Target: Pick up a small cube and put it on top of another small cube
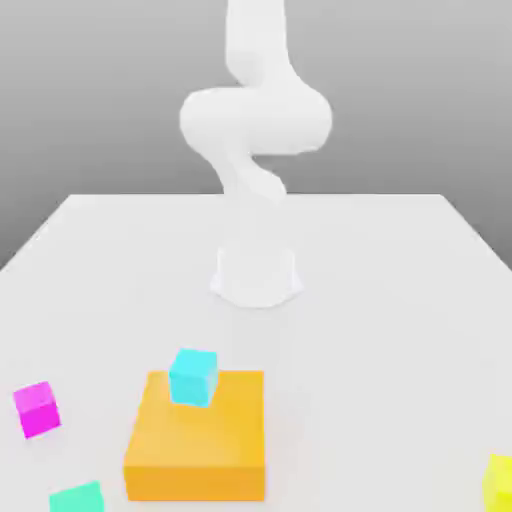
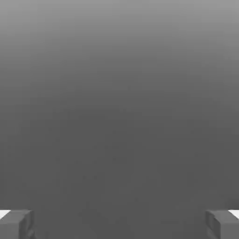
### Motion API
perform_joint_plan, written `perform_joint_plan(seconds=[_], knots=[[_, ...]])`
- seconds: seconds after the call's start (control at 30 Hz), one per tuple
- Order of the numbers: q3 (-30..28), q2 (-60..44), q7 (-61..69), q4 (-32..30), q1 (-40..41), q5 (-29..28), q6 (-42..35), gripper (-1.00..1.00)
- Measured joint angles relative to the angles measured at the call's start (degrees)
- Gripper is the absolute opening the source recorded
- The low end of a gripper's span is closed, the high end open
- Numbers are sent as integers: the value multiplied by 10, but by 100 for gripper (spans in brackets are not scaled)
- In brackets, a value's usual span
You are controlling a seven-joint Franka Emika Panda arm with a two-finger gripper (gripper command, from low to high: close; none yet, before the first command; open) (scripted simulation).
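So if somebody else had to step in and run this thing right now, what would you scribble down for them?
End effector: open, holding nothing, fingers wide apart.
Magenta cube: on the white table, toward the exterior view's left, untouched.
Cyan cube: sitting on top of the orange block.
Teal-green cube and yellow cube: at the table's near edge.
Done: nothing yet.
Left: pick up the magenta cube and stack it on another small cube.

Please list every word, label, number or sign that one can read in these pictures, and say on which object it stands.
None: no readable text in either view.
The magenta cube, cyan cube, orange block, teal-green cube, yellow cube, white arm and table are all plain.
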State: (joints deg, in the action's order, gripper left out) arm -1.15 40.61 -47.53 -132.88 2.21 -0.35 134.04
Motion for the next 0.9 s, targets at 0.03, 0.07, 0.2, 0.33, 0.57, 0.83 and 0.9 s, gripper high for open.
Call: perform_joint_plan(seconds=[0.03,0.07,0.2,0.33,0.57,0.83,0.9], knots=[[-5,-23,-7,-5,9,-1,10,0],[-11,-44,-14,-9,18,-3,19,0],[-34,-127,-39,-27,51,-6,55,0],[-61,-210,-61,-45,82,-4,91,0],[-113,-356,-86,-75,134,17,154,0],[-137,-527,-81,-108,211,87,225,0],[-124,-569,-67,-104,228,111,252,0]])
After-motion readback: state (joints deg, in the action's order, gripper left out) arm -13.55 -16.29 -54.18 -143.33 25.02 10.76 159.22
